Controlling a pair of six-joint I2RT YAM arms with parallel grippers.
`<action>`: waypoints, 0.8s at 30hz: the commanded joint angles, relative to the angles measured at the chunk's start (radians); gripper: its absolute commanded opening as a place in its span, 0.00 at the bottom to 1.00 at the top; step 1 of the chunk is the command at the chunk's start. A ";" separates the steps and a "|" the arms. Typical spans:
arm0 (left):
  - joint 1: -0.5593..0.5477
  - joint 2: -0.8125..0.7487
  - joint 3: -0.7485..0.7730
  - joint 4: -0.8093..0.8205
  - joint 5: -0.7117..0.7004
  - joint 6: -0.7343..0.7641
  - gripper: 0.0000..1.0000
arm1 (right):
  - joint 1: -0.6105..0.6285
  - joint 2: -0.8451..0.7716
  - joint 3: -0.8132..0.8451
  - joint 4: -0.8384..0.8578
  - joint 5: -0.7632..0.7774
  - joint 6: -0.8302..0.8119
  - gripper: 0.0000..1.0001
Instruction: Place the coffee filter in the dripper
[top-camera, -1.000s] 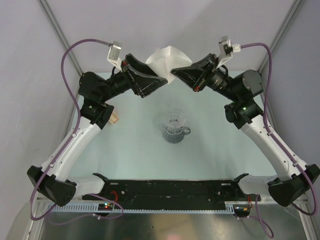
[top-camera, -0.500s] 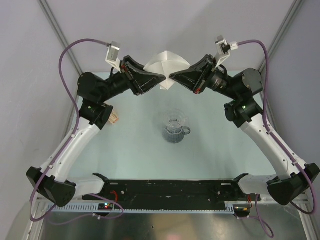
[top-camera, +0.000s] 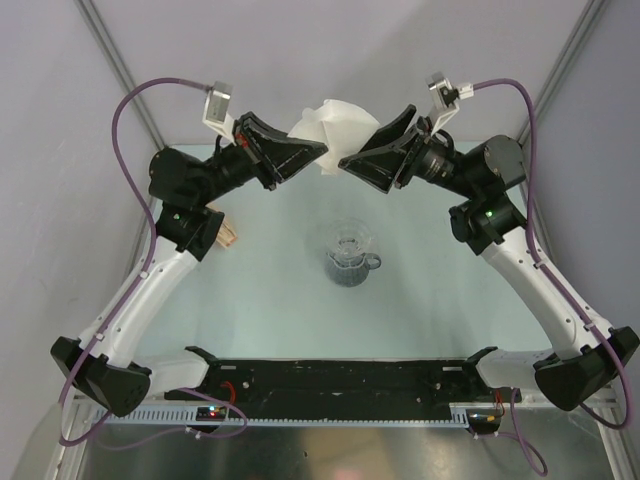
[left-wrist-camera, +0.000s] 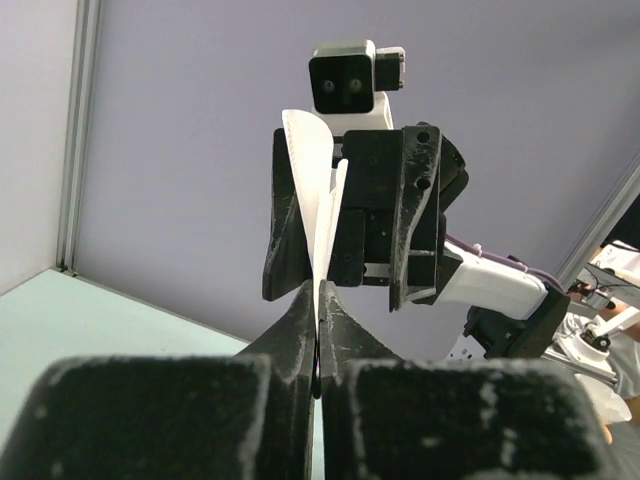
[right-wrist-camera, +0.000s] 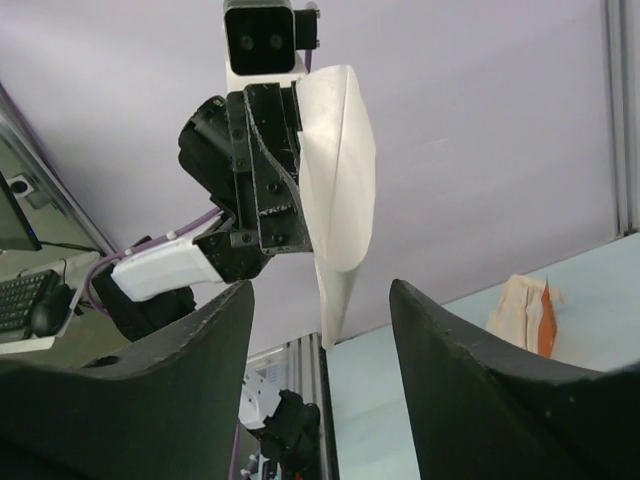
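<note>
The white paper coffee filter (top-camera: 338, 122) hangs in the air above the back of the table, between the two arms. My left gripper (top-camera: 320, 150) is shut on its lower edge; in the left wrist view the filter (left-wrist-camera: 312, 190) rises as a thin fan from the pinched fingertips (left-wrist-camera: 318, 292). My right gripper (top-camera: 368, 138) faces it with its jaws open on either side of the filter (right-wrist-camera: 340, 180), not touching it (right-wrist-camera: 320, 285). The dripper (top-camera: 350, 256), a translucent grey ribbed cup with a loop handle on its right, stands upright on the table below, nearer the arms.
A tan stack (top-camera: 229, 238) lies on the table beside the left arm, also seen low in the right wrist view as a tan stack (right-wrist-camera: 525, 300). Grey walls with metal posts enclose the back. A black bar (top-camera: 340, 378) runs along the near edge.
The left gripper has shut on the filter. The right gripper, which held it before, has opened and let go. The right wrist has turned slightly.
</note>
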 joint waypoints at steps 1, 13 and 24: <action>0.005 -0.003 0.030 0.038 -0.040 -0.034 0.00 | 0.027 -0.003 -0.005 0.002 -0.014 -0.056 0.63; 0.001 -0.015 -0.004 0.039 -0.060 -0.068 0.01 | 0.050 0.040 -0.006 0.067 -0.018 -0.065 0.14; -0.009 -0.021 -0.061 0.039 -0.003 -0.007 0.55 | 0.037 0.043 -0.002 0.071 -0.056 -0.022 0.00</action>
